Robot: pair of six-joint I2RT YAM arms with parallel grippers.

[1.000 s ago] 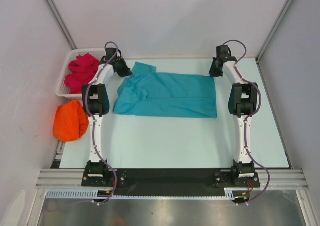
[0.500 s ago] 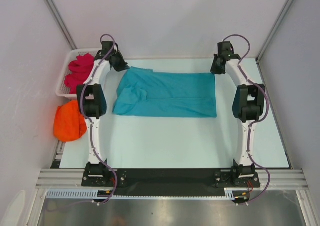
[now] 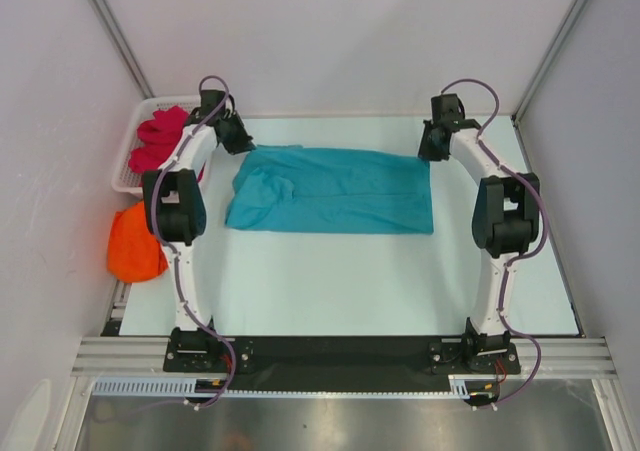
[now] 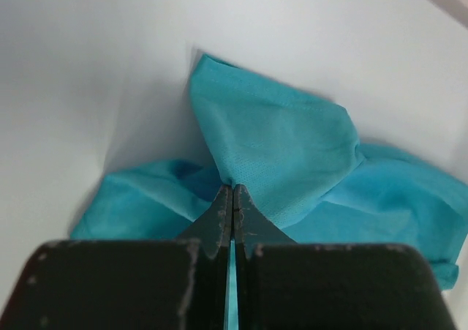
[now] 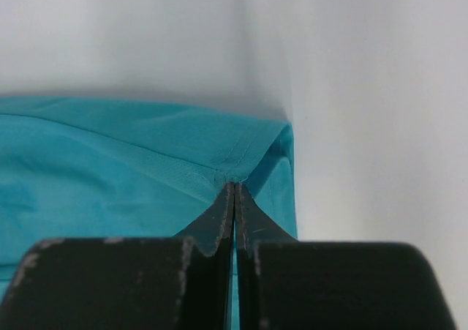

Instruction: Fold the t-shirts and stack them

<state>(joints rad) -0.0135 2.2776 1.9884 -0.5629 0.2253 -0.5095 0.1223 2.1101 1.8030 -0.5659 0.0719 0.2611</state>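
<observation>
Left hand (image 4: 232,190) we see clamped on the teal t-shirt (image 3: 340,191) near the worktop (image 3: 350,281) far-left corner | right hand (image 5: 234,186) clamped on the same shirt's edge toward the far-right corner

White-and-black left arm (image 3: 178,206) and right arm (image 3: 505,216) stretched forward, elbows bowed outward, left gripper (image 4: 232,189) and right gripper (image 5: 234,185) each pinched closed on a far corner of the teal-blue cloth t-shirt (image 3: 340,191)

Left arm (image 3: 172,206) hides part of orange t-shirt (image 3: 132,251), basket (image 3: 124,171).
</observation>
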